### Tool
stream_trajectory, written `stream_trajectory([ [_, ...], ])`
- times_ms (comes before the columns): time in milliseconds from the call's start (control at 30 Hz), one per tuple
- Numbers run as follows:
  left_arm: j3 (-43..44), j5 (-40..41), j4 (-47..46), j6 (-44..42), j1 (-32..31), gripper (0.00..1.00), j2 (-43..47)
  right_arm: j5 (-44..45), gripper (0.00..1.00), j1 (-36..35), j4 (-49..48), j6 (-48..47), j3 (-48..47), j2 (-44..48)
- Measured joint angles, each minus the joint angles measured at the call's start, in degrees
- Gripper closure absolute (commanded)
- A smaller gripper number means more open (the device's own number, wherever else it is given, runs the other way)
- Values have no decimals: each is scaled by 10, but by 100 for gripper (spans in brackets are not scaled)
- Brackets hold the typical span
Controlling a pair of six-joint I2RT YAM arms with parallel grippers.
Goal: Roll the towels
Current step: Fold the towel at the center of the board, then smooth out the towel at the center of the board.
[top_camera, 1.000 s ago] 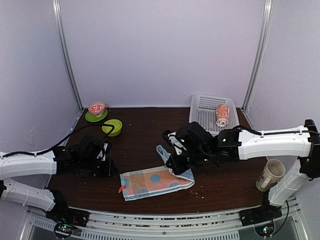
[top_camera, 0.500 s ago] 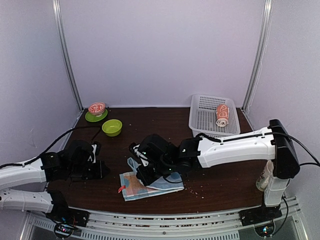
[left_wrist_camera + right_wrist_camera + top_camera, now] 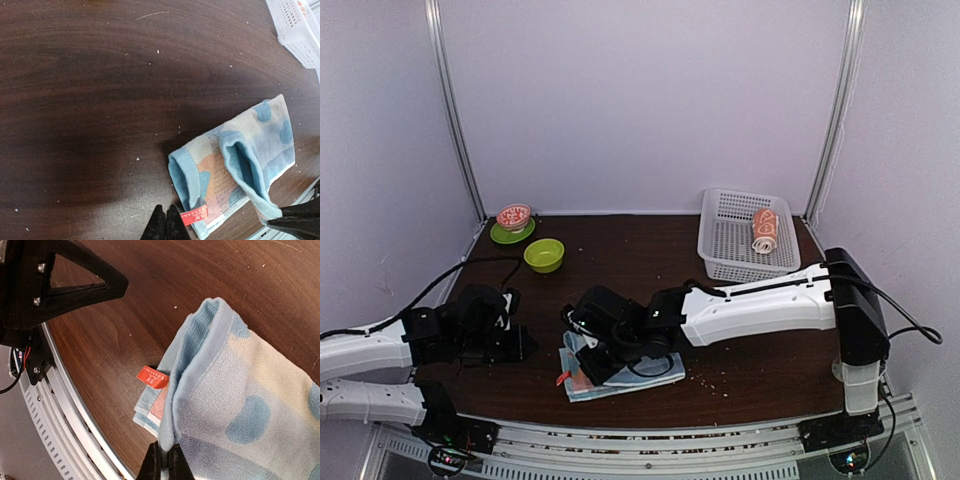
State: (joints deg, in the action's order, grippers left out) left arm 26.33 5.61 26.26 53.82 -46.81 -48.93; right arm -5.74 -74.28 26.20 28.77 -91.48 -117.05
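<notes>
Now the brown table (image 3: 650,260) has the long white right arm (image 3: 760,300) reaching far across it to the left side. At the far right sits a white basket (image 3: 725,264), and the orange towel (image 3: 764,231) lies rolled up inside it, so that one looks done. The blue towel (image 3: 660,372) lies at the near edge of the table, a bit left of the middle. Its long side runs from left to right. It is folded over on itself, not yet rolled. The right gripper (image 3: 164,456) is right on the towel's left end, with its fingers pressed together, pinching a doubled-up fold of the cloth and lifting it a little. The left gripper (image 3: 166,226) is pressed together too, but it holds nothing. It sits low, just left of the towel, close to the small red tag (image 3: 152,376) at the towel's near left corner, and I cannot tell if it touches the cloth. So the towel lies to the right of the left gripper, and the right gripper is the closer one. I think a roll would have to travel along the long side, from the pinched left end toward the right.
</notes>
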Motion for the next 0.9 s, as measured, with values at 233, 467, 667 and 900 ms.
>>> stream_trajectory([
  [233,-8,0,1,5,0,96,1,-58,48,-5,12,-7,-28,-21],
  [467,-7,0,6,5,0,96,2,-79,43,-7,7,-9,-33,0],
  [667,21,-36,-2,-15,0,96,-10,-32,58,59,-24,33,133,156],
  [900,70,-175,-120,-39,-3,100,-158,-27,61,170,-89,83,290,200],
])
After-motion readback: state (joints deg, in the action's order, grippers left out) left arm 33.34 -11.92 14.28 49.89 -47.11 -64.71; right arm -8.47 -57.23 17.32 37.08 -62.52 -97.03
